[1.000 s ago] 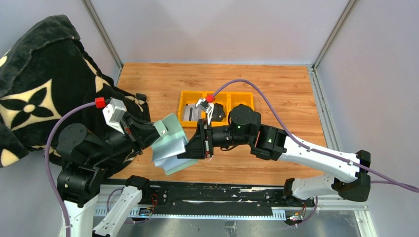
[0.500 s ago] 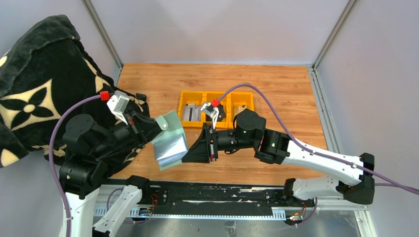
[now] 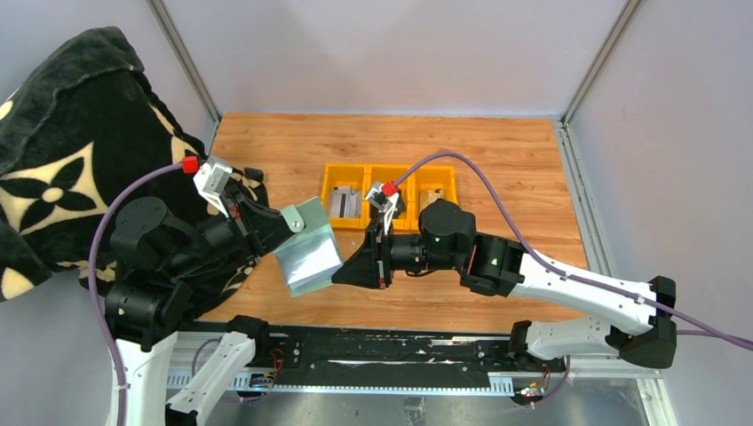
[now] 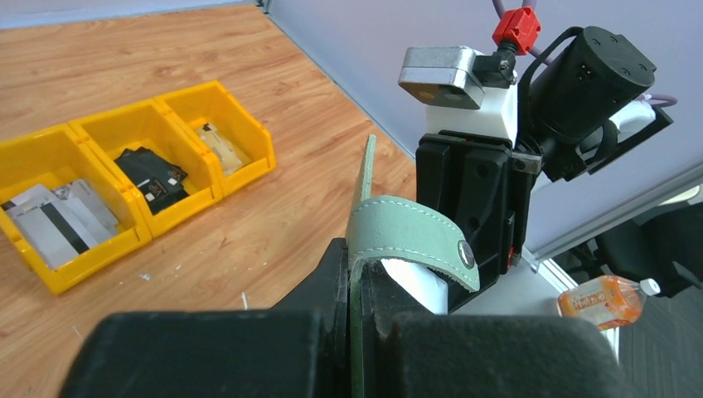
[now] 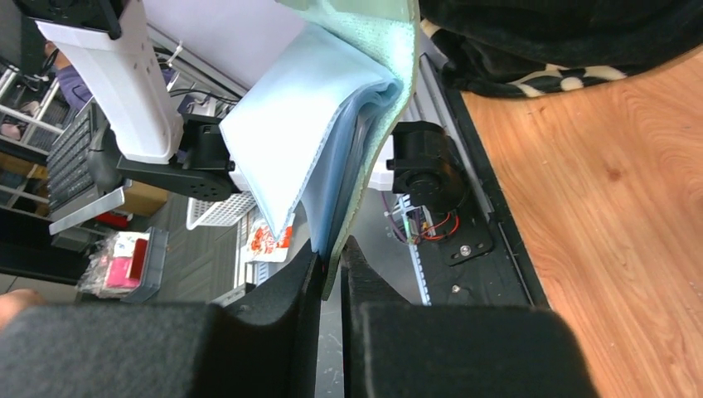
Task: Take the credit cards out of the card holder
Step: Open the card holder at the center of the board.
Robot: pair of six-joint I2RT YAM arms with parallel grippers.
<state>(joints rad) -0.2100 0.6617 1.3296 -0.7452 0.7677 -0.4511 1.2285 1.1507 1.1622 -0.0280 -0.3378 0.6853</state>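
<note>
From above, your left gripper (image 3: 290, 224) holds the open card holder (image 3: 309, 257) in the air between the arms, its length running down to the right gripper (image 3: 337, 277) at its lower edge.

Left wrist: the jaws are clamped on the cover. A grey card (image 4: 54, 222) and a tan card (image 4: 217, 143) lie in the yellow tray (image 4: 149, 228), well apart.

Right wrist: the fingers (image 5: 273, 319) are narrow, pinching the holder's bottom edge, with the sleeves fanning above them.

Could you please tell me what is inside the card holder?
Pale translucent sleeves fan out of the card holder; no card shows among them. Anything tucked between the sleeves is covered.
</note>
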